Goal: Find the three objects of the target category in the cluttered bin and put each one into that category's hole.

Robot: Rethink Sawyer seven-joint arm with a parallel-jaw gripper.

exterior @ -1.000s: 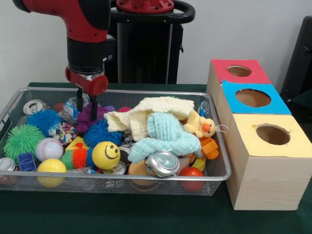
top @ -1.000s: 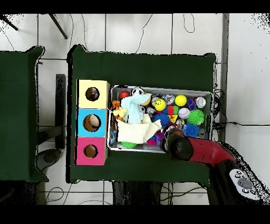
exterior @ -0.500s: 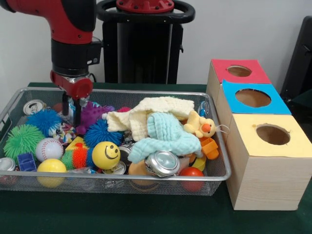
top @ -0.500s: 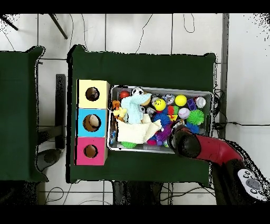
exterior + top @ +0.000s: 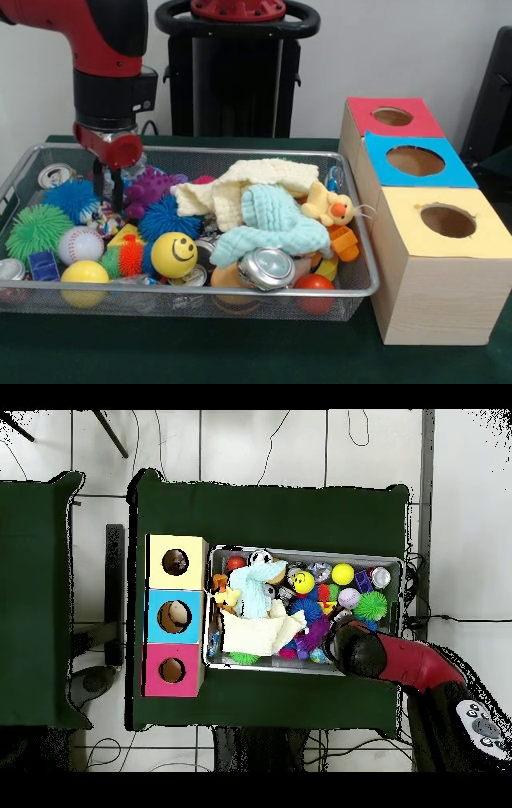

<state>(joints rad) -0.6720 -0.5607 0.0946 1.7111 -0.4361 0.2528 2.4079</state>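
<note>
Blue spiky ball (image 5: 74,197): in wire bin (image 5: 352,282), far left corner, just beside and slightly below the gripper (image 5: 110,190). Round, bristled, bright blue; purple spiky toy (image 5: 150,188) on the gripper's other side. Arm vertical, moving sideways; fingers dark, narrowly parted, holding nothing.

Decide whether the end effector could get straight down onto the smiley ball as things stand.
Probably yes. The smiley ball lies on top of the clutter, uncovered, near the bin's front rim; the end effector hangs further back.
</note>
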